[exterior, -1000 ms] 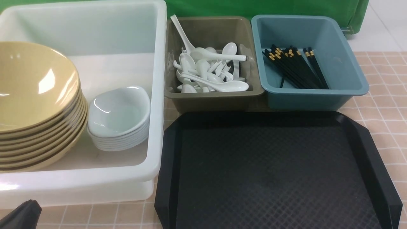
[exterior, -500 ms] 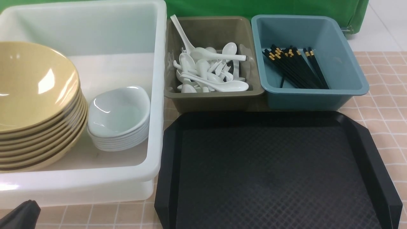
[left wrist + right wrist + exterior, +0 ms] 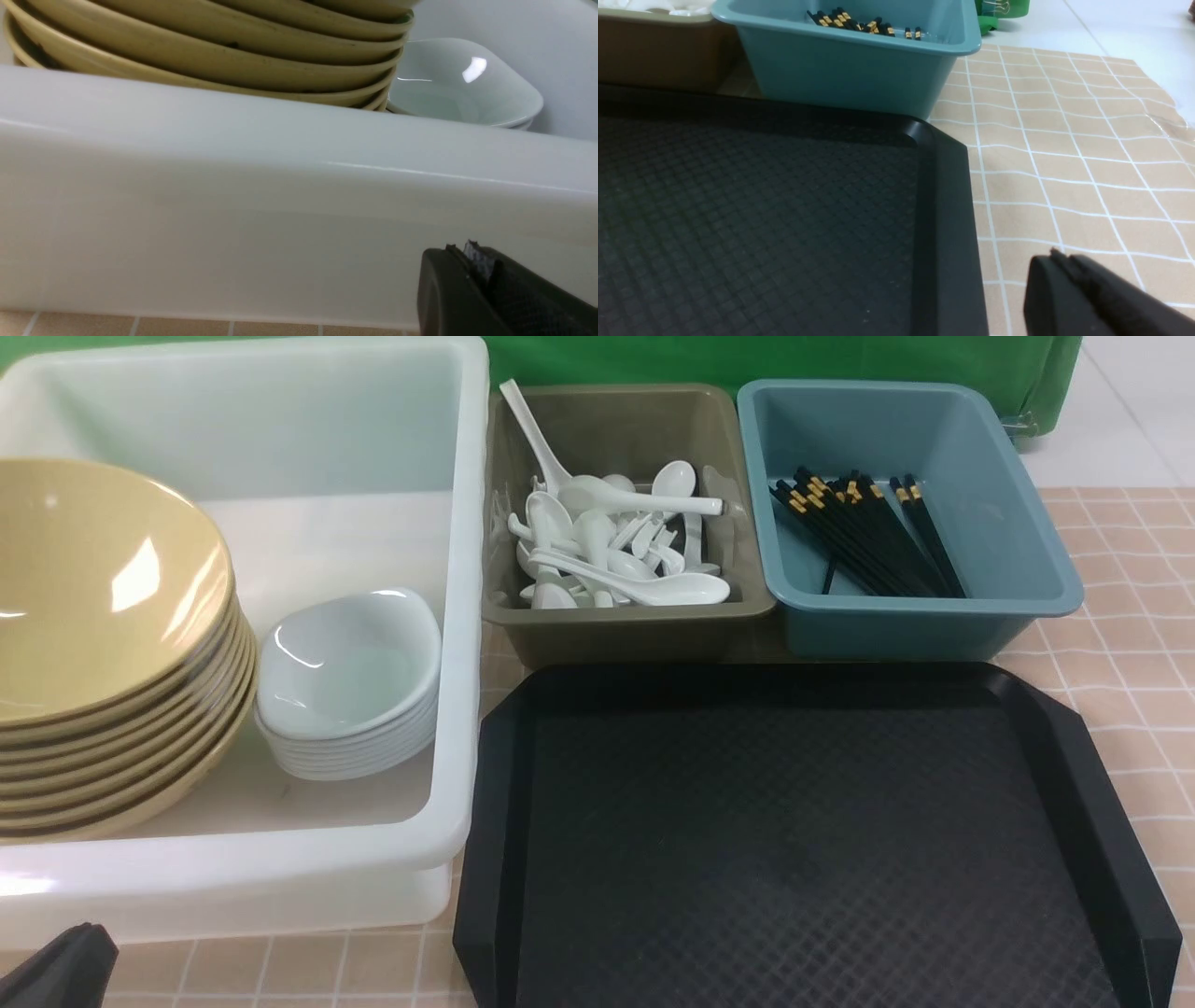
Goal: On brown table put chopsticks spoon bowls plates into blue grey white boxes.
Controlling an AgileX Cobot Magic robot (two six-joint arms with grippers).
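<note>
Behind the white tub [image 3: 280, 196] wall, lower bowls [image 3: 210, 56] sit hidden.

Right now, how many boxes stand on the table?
3: white box at left, grey box in the middle, blue box at right, both behind the black tray.

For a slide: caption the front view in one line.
Bowls and plates stacked in the white tub, spoons in the grey bin, chopsticks in the blue bin, behind a black tray.

A black textured tray [image 3: 803, 840] lay toward five o'clock in the front view; a green cloth backdrop [image 3: 775, 359] hung at twelve o'clock.
</note>
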